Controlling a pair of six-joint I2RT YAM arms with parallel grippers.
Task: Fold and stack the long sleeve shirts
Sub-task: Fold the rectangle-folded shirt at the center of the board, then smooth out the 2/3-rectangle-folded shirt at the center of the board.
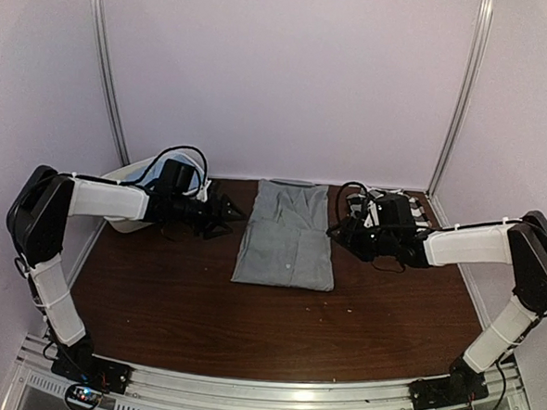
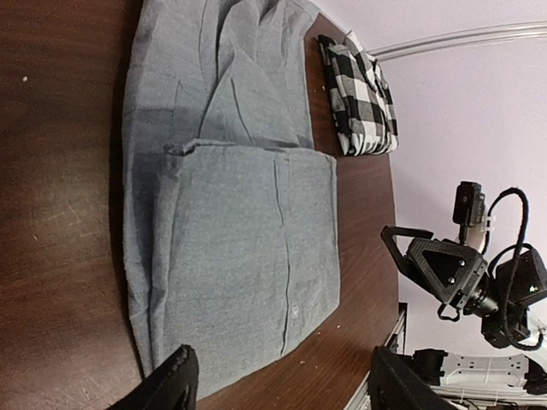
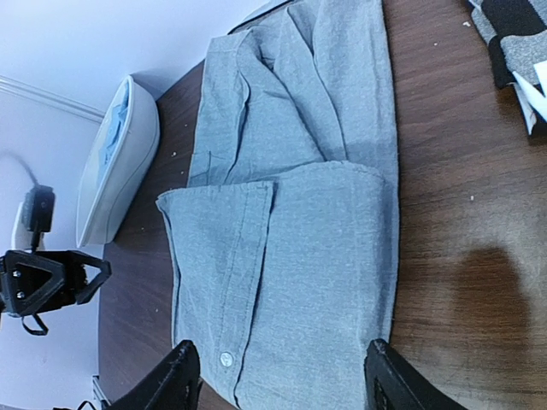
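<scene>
The grey shirt (image 1: 286,234) lies partly folded in the middle of the table, its near half doubled over; it also shows in the left wrist view (image 2: 231,222) and the right wrist view (image 3: 299,239). The checked shirt (image 2: 359,85) lies folded at the back right, partly hidden by the right arm in the top view (image 1: 417,206). Light blue cloth (image 3: 115,128) shows inside the white tub. My left gripper (image 1: 222,211) is open and empty just left of the grey shirt. My right gripper (image 1: 342,230) is open and empty just right of it.
The white tub (image 1: 131,173) stands at the back left behind the left arm, also in the right wrist view (image 3: 128,171). Walls close the back and sides. Bare brown table (image 1: 275,326) lies in front of the grey shirt.
</scene>
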